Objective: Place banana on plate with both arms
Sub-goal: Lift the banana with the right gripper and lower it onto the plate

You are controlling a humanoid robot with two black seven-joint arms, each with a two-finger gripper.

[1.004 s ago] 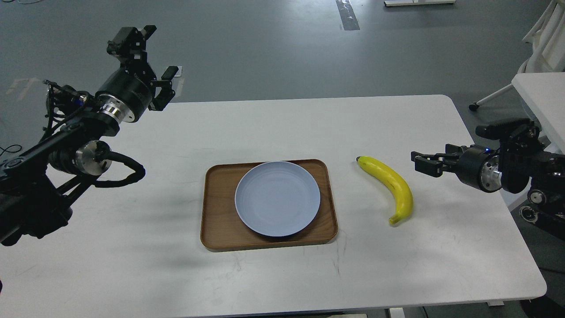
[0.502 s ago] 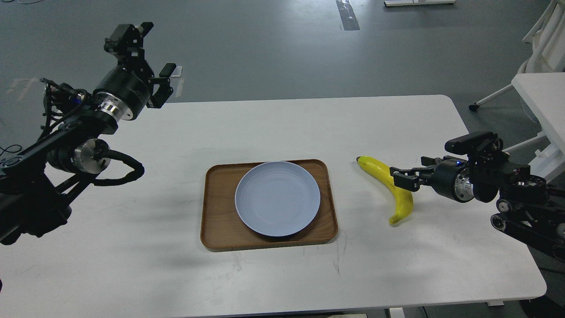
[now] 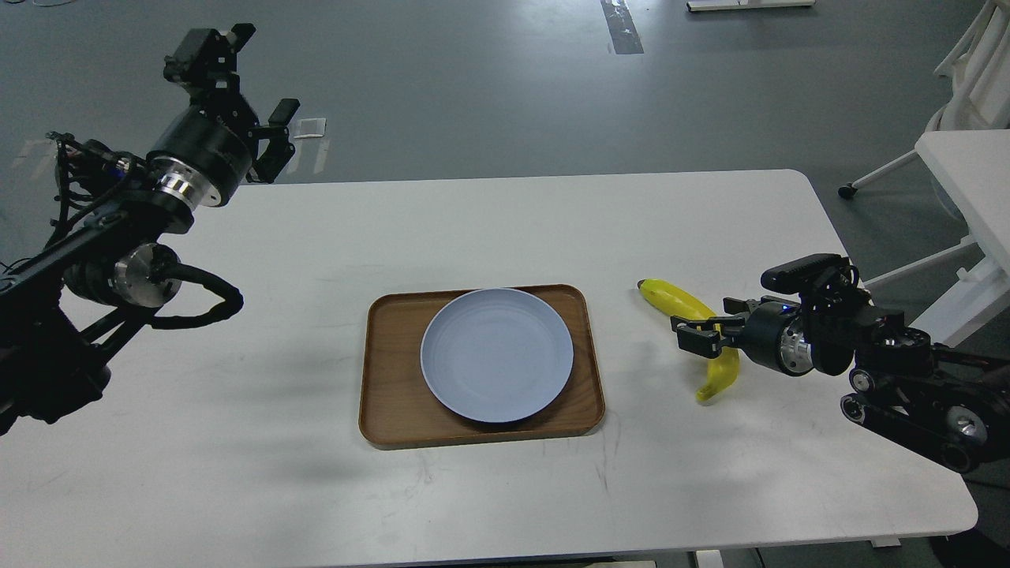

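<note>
The yellow banana (image 3: 667, 297) lies on the white table to the right of the plate, dark tip toward the far side. The pale blue-grey plate (image 3: 497, 355) sits empty on the brown wooden tray (image 3: 390, 379). My right gripper (image 3: 696, 333) reaches in low from the right and sits over the banana's middle, hiding that part; its fingers look spread, and no grip on the banana shows. My left gripper (image 3: 254, 83) is open and empty, raised high past the table's far left corner, far from plate and banana.
The white table (image 3: 237, 442) carries only the tray, plate and banana. A second white table (image 3: 966, 170) and white chair legs stand past the right edge. Grey floor lies behind the far edge.
My right gripper has moved left and down, from beside the banana to over its middle. My left arm has drifted up and to the left. Banana, plate and tray have not moved.
</note>
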